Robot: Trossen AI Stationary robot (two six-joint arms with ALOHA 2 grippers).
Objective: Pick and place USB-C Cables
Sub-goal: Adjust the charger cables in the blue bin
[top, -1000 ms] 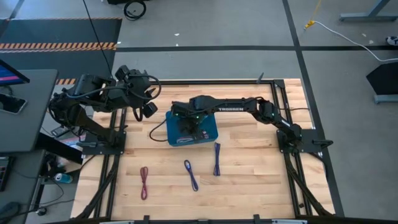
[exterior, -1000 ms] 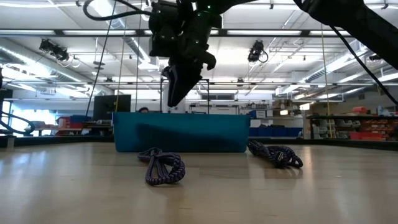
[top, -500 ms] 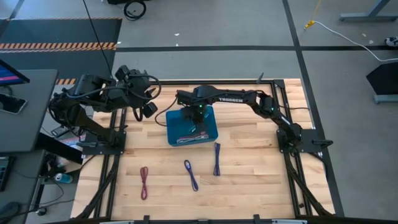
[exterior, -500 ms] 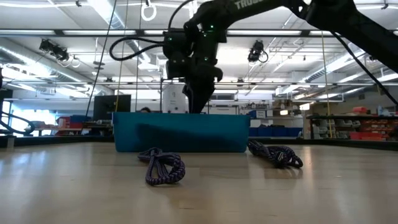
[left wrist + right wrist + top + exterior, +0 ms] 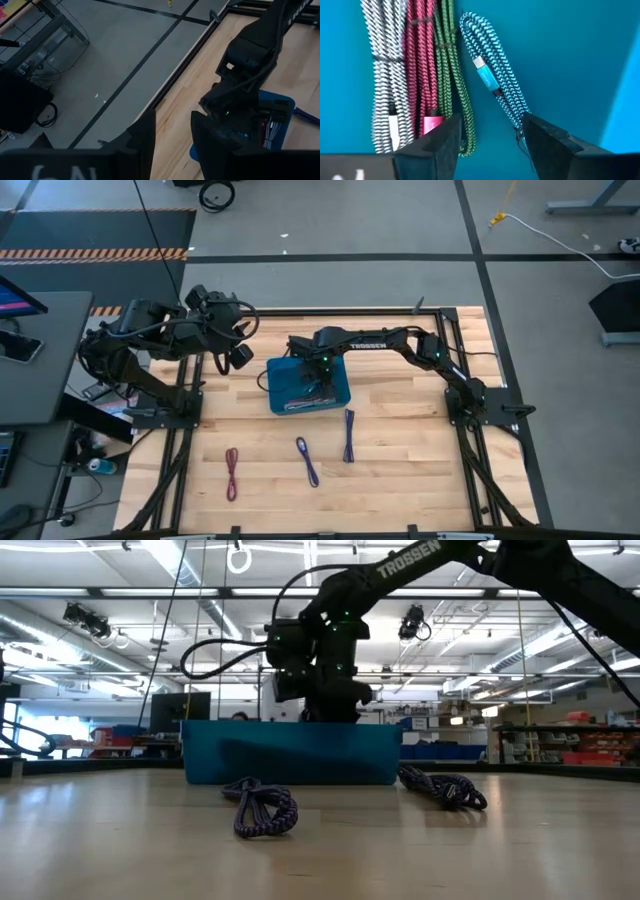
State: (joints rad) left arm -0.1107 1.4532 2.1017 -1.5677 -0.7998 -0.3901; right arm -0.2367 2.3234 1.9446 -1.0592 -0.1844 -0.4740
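The right gripper is hanging low inside the teal bin, which is sitting near the middle of the table, toward its far edge. Its fingers are standing spread with nothing between them. Just beyond them a teal cable is lying loose on the bin floor, beside a green cable, a magenta cable and a grey-white cable packed side by side along one wall. So the step in hand looks like the reach: the teal cable is already lying there and the claw has come down open toward it.

Three cables are lying on the bare wood, between the bin and the near edge: a maroon cable toward the left edge, a blue-purple cable in the middle, and a second purple cable closest to the bin.

The left gripper is waiting raised near the table's far left corner, pointing toward the bin, its fingers standing partly apart and holding nothing.

The next move probably calls for the right gripper closing on the teal cable and setting it beside the others, before rising straight out of the bin, so as not to snag the sorted bundles or the wall, then crossing to one of the three loose cables, likely the nearest purple one, and turning its fingers across the bundle's narrow width.
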